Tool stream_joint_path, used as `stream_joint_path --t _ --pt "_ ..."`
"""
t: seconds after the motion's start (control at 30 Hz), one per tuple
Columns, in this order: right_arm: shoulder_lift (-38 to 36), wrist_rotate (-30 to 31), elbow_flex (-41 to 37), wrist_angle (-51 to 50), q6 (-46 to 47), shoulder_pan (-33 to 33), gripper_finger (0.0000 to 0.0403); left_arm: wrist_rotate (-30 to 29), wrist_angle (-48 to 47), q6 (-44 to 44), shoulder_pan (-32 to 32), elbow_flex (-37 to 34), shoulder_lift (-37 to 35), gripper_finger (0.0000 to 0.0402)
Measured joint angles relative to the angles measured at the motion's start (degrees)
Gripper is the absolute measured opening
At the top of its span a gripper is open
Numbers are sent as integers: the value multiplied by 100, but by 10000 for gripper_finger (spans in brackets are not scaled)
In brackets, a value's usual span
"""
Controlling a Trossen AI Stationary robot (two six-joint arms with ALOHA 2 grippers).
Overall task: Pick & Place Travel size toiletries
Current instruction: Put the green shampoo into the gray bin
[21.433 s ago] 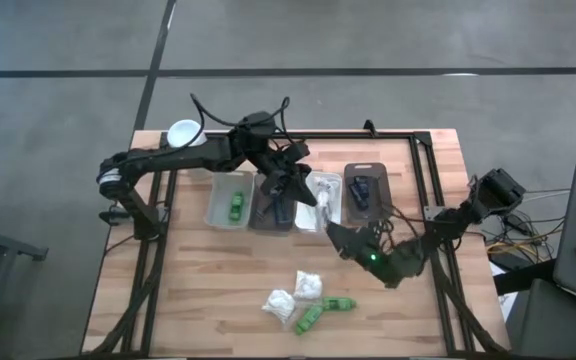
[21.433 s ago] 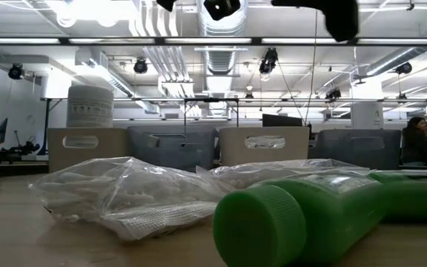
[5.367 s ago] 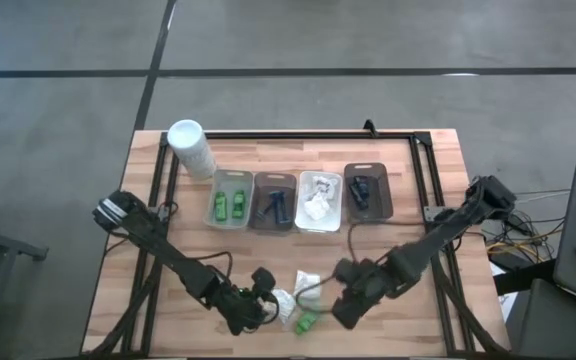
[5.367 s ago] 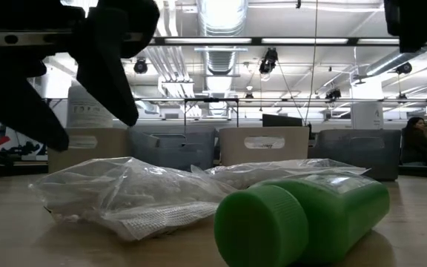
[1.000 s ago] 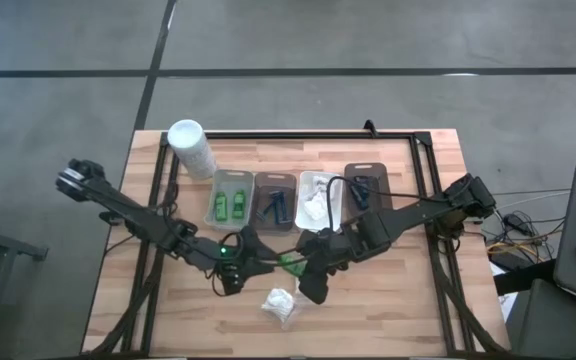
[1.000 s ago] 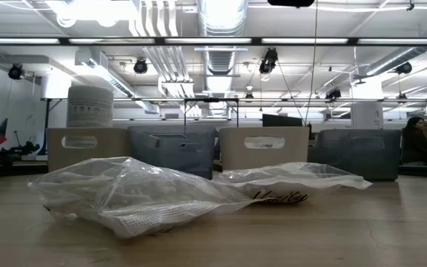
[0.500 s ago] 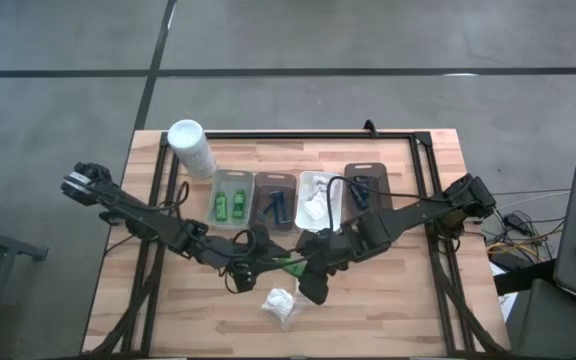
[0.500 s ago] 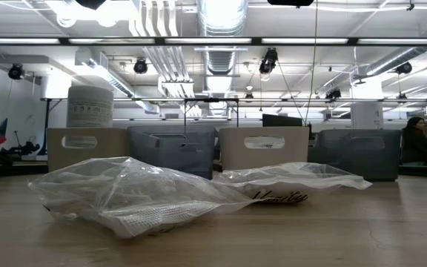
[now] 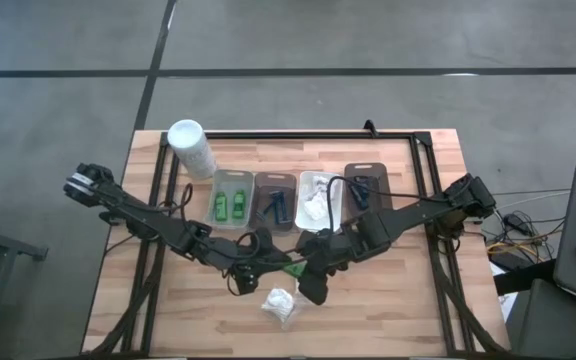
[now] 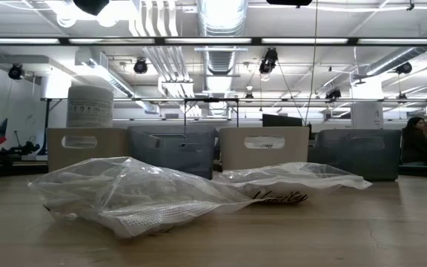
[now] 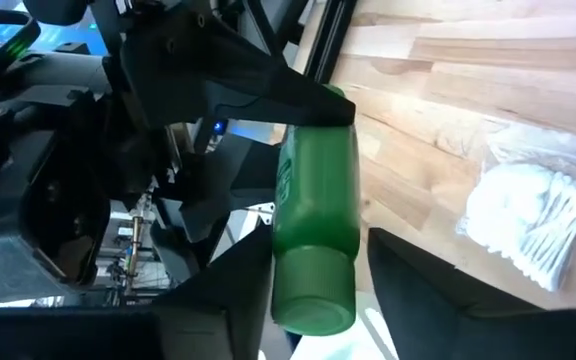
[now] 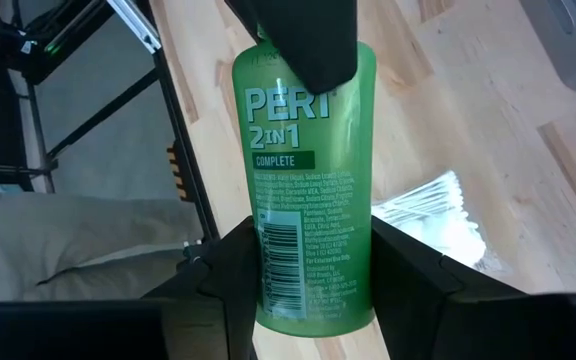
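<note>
Over the middle of the table (image 9: 418,290), the green bottle (image 9: 293,268) is held in the air between the two grippers. The right gripper (image 9: 302,270) clamps the bottle's base end between its fingers (image 12: 223,275). The left gripper (image 9: 275,262) has its fingers (image 11: 233,275) on either side of the cap end; whether they are touching the bottle cannot be told.

Compared with one second ago, the left gripper has stayed at the bottle, and its jaws have narrowed around the cap. The right gripper has kept its place and its hold.

Two bagged white bundles (image 9: 280,303) lie on the table near its front edge, below the bottle; the low view shows them unchanged (image 10: 136,196).

At the back, four trays stand in a row: the first tray (image 9: 218,188) holds two green bottles (image 9: 230,205), the second (image 9: 261,195) dark items, the third (image 9: 333,190) white puffs, the fourth (image 9: 383,185) black sticks. A tall white cylinder (image 9: 190,147) stands beside the first tray.
</note>
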Motion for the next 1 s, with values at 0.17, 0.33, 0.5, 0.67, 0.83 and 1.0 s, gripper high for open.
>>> stream_joint_path --t 0.17,0.33,0.5,0.67,0.83,1.0 --pt "-9 -7 -2 34 -2 0 149 52 175 70 0 -2 2 145" --pt "-13 -24 -2 58 -4 -6 147 170 247 94 -4 -15 4 144" --pt "-13 -14 -4 51 -15 -17 152 136 186 90 -4 -15 4 131" --pt "-13 54 -4 39 43 -30 193 -216 104 73 -11 -15 -21 108" --pt "-13 108 -4 60 87 -35 240 -491 36 16 -9 -15 -68 105" --pt "-116 174 -4 28 92 -37 284 -877 -282 -264 -9 -15 -171 103"
